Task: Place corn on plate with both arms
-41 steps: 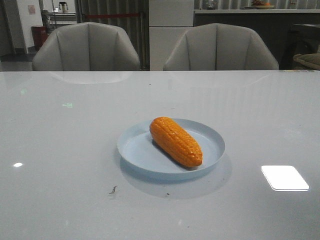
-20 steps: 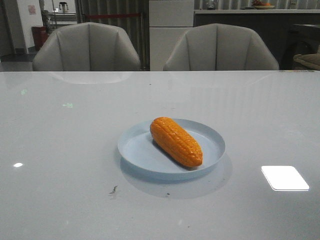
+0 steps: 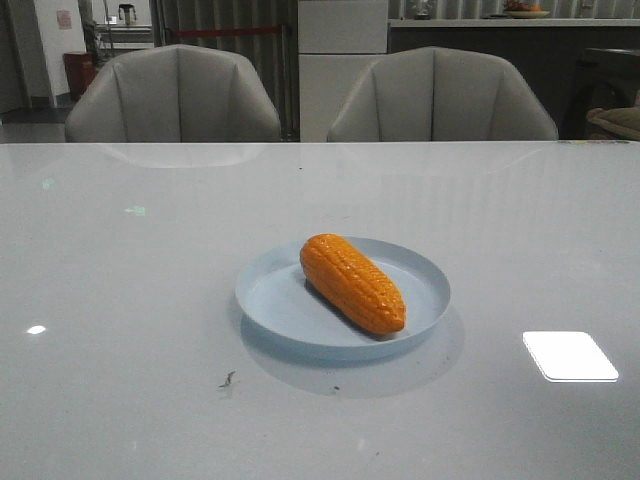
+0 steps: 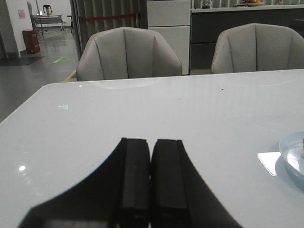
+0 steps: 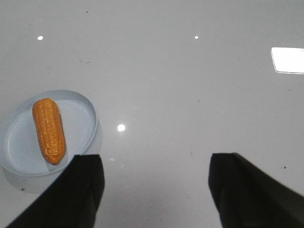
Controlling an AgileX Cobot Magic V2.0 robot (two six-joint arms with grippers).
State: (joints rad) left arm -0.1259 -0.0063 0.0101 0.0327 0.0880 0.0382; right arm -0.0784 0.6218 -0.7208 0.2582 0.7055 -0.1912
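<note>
At frame centre: corn cob lies diagonally inside pale-blue plate | bare table all round | left gripper jaws pressed together | right gripper spread wide, nothing held.

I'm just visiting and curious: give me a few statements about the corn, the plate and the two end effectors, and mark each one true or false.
1. The corn lies on the plate. True.
2. The left end effector is wide open. False: its fingers are closed together, holding nothing.
3. The right end effector is open. True: its fingers stand well apart over the bare table.
4. The right end effector grips the corn. False: the corn lies free on the plate, off to one side of it.
5. The plate is red. False: it is pale blue.
</note>
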